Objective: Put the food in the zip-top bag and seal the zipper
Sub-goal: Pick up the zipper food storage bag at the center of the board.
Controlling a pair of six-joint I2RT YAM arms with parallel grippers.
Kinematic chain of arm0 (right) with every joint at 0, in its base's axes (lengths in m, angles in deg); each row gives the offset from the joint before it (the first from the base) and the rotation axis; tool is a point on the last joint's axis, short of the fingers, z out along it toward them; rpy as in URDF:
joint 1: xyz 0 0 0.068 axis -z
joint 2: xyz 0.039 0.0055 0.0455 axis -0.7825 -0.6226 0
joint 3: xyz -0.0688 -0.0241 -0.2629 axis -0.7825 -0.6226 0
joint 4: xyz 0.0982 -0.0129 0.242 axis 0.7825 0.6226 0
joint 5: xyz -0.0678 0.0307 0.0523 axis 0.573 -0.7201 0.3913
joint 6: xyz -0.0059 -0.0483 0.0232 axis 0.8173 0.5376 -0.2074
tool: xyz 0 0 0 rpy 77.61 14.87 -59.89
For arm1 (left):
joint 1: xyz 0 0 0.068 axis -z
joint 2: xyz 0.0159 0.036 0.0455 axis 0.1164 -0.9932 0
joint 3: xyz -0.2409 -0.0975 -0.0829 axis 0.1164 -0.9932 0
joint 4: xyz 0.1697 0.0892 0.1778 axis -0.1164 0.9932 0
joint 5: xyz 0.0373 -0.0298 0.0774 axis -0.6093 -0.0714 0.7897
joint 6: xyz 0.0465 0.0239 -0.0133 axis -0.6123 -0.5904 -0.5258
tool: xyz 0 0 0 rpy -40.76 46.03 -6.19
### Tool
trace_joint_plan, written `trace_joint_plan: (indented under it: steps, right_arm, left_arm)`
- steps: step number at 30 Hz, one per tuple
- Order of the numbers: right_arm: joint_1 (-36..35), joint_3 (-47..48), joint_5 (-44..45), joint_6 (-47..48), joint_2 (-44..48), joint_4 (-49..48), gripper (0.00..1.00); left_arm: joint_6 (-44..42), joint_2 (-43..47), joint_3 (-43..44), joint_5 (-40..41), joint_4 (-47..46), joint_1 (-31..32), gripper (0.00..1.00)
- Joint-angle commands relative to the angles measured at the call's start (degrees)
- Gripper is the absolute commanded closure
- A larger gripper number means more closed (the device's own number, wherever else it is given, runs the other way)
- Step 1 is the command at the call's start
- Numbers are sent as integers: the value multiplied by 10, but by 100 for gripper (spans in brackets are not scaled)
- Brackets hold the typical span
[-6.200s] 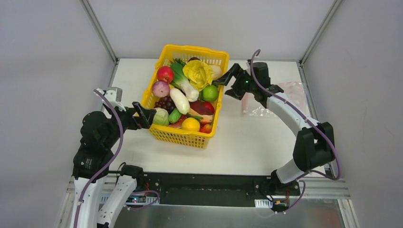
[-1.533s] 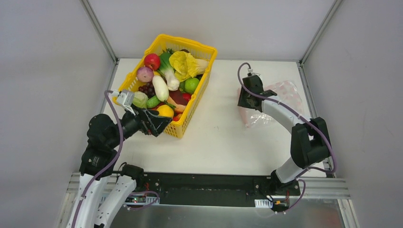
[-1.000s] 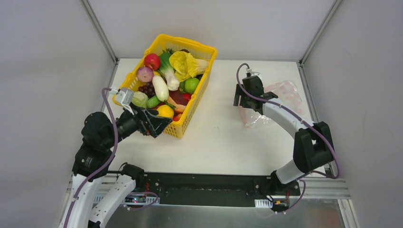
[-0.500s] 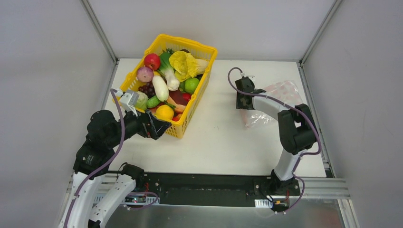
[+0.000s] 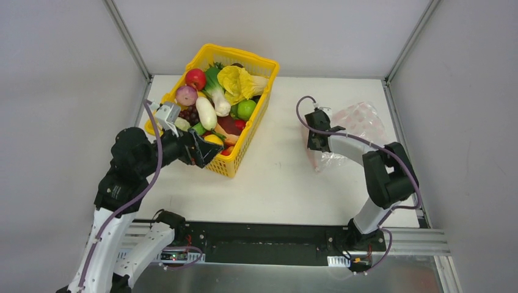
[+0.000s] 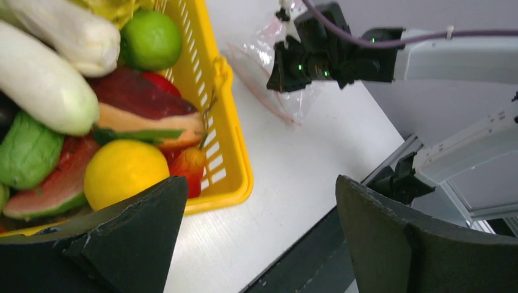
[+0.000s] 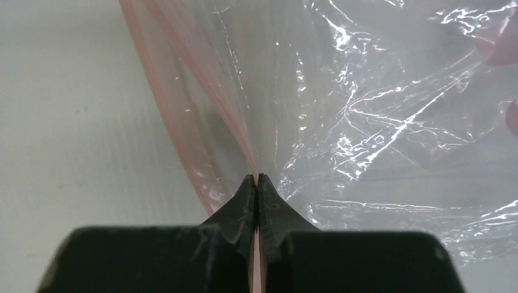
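Jaws of the right gripper [image 7: 256, 178] pinch the zipper [image 7: 226, 116] of the zip-top bag [image 7: 379, 122]. The left gripper [image 6: 259, 183] gapes wide by the basket [image 6: 229, 171], holding nothing.

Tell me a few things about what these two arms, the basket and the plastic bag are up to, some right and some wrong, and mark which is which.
1. The right gripper is shut on the pinkish zipper of the zip-top bag. True.
2. The left gripper is holding the red apple. False: it is open and holds nothing, by the near corner of the yellow basket; the apple lies in the basket.
3. The green lime lies in the yellow basket. True.
4. The zip-top bag lies inside the basket. False: it lies on the table, to the right of the basket.
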Motion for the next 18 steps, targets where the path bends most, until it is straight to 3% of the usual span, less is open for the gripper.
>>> trace_joint_plan:
  steps: [1,3,6,12,18]
  right_arm:
    - [-26,-41,-51,-47,76,-33,100]
    - [-39,-55,-62,-59,95,-32,100]
    - [-54,-78,-86,-82,129,-44,100]
    - [-60,-142,-148,-125,210,-78,100]
    - [-60,-161,-190,-135,284,-61,100]
  left_arm:
    - [-16,-60,55,-12,-45,32,16]
    - [-40,-68,61,57,-46,89,18]
    - [-58,-101,86,128,-29,173,6]
    - [-90,-213,166,326,40,353,5]
    - [-46,-235,108,415,-99,461,8]
